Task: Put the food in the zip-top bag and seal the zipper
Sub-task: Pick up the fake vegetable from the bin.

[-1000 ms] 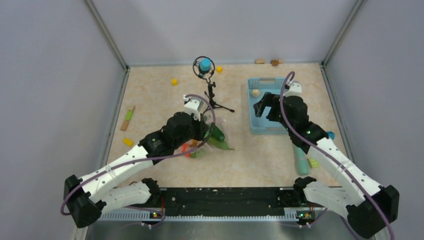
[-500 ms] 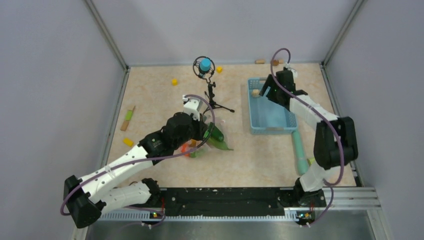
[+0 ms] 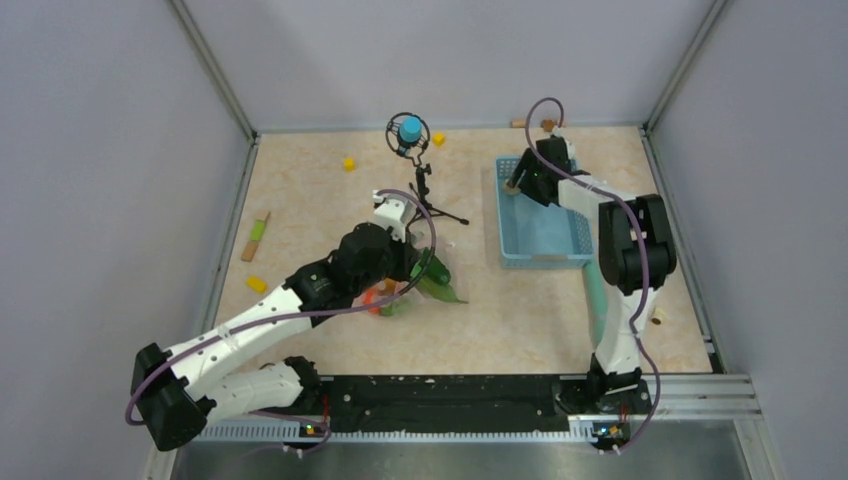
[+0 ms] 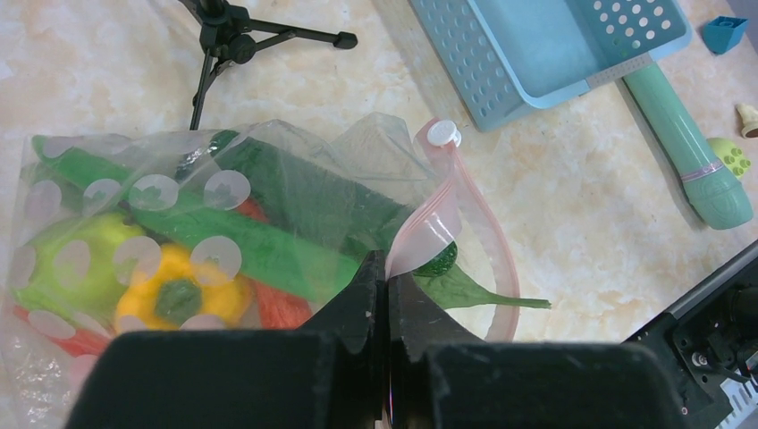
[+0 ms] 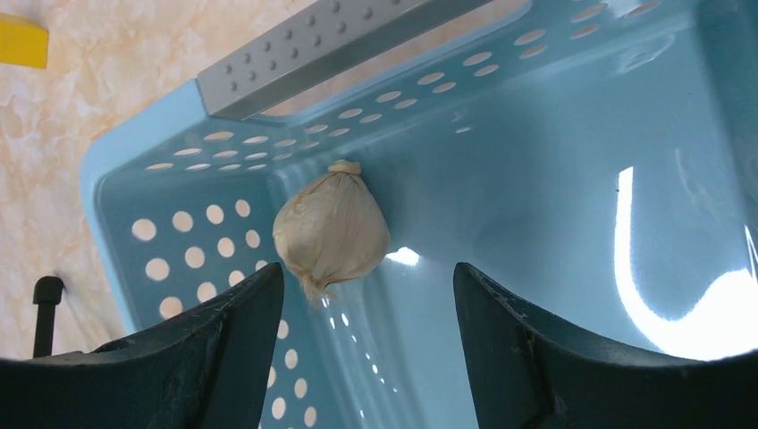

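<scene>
The left pincer point(image 4: 386, 290) is clenched on a fold of the pale pink zipper point(image 4: 487, 234), nipping the strip where it doubles over at the bag's mouth. From that pinch the zipper climbs to a white round slider point(image 4: 442, 134), then loops back down toward the lower right of the left wrist view.

The zip-top bag point(image 4: 179, 201) lies crumpled on the worktop point(image 3: 300, 190) near its middle, just in front of a small black tripod point(image 3: 428, 195) and well left of the light blue basket point(image 3: 541, 262). Its mouth faces the basket side. Inside it, a long green cucumber point(image 4: 250, 239) lies with its long axis running from upper left to lower right in the left wrist view. Below it sit a yellow pepper point(image 4: 179, 297) and a yellow-green pear point(image 4: 63, 277), with an orange carrot point(image 4: 279, 308) beside the pepper. A flat green leaf point(image 4: 478, 293) pokes out past the mouth, its tip pointing right.

The right pincer point(image 5: 366, 308) is released, hanging inside the far left corner of the basket. Its two fingers stand either side of a beige bulb point(image 5: 331, 231) without touching it. The bulb looks like a small garlic head. It lies at the foot of the perforated wall, its knotted tip toward the grey handle point(image 5: 331, 49), its long axis between that wall and the pincer.

A pale teal cylinder point(image 4: 693, 147) lies on the worktop beyond the basket's near corner.
</scene>
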